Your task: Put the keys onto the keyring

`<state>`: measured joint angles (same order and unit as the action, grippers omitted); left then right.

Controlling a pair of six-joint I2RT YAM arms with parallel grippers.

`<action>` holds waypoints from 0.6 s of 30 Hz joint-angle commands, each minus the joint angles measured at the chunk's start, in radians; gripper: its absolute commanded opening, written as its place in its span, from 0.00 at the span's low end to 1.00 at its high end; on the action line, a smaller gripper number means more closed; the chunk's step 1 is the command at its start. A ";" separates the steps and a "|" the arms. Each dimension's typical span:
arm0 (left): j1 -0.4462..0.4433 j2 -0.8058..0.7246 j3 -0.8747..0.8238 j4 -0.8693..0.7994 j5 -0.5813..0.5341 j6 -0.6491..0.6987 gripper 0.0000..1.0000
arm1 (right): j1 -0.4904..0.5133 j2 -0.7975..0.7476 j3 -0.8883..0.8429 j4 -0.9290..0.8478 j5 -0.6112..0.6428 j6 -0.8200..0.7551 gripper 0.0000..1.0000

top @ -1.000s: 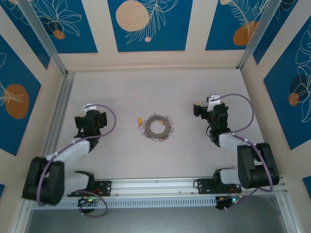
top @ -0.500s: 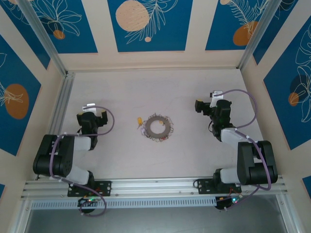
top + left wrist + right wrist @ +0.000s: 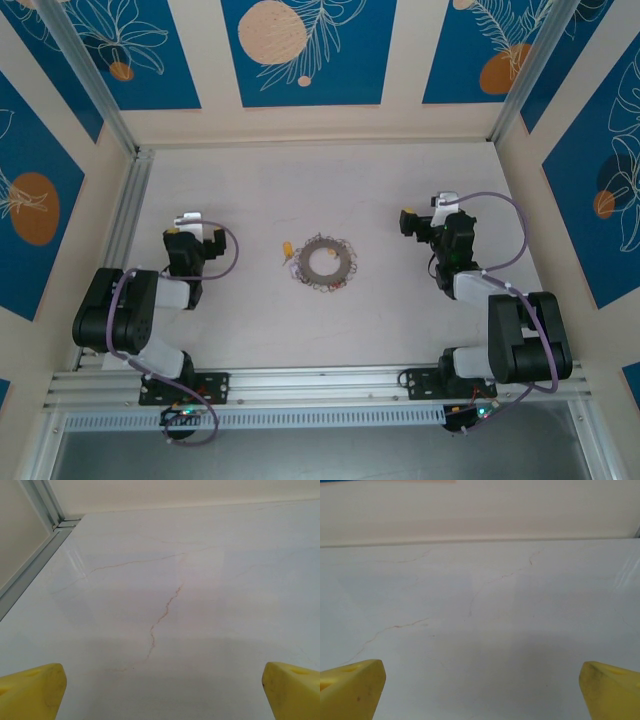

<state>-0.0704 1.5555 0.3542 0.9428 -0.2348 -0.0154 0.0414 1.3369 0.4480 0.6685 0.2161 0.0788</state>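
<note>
Evidently the key [image 3: 288, 249] by the keyring [image 3: 325, 262] lies nearer the left end effector [image 3: 191, 231] than the right end effector [image 3: 424, 214], both gaping empty.

Left wrist camera: my left fingertips [image 3: 31, 692] run off the bottom corners, just yellow wedges. Same on the right, my right fingertips [image 3: 351, 689] clipped by the frame. From above, the keyring [image 3: 326, 262] wears a fringe too small to sort out; the keys [image 3: 288, 248] read as one yellow speck beside it.
</note>
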 commanded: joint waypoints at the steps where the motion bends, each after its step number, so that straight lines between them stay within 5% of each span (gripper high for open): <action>1: -0.004 0.004 -0.006 0.040 0.019 0.019 1.00 | -0.009 -0.023 0.025 -0.017 -0.018 0.001 0.99; 8: -0.005 0.006 -0.003 0.035 0.019 0.019 1.00 | -0.027 0.007 0.001 -0.055 -0.041 0.038 0.99; 13: -0.004 0.006 -0.003 0.033 0.019 0.019 1.00 | -0.001 0.155 -0.099 0.247 0.006 0.021 0.99; 18: -0.004 0.005 -0.003 0.034 0.019 0.019 1.00 | -0.011 0.183 -0.054 0.169 0.052 0.058 0.99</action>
<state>-0.0704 1.5551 0.3542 0.9436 -0.2348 -0.0154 0.0334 1.5311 0.3775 0.7708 0.2195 0.1116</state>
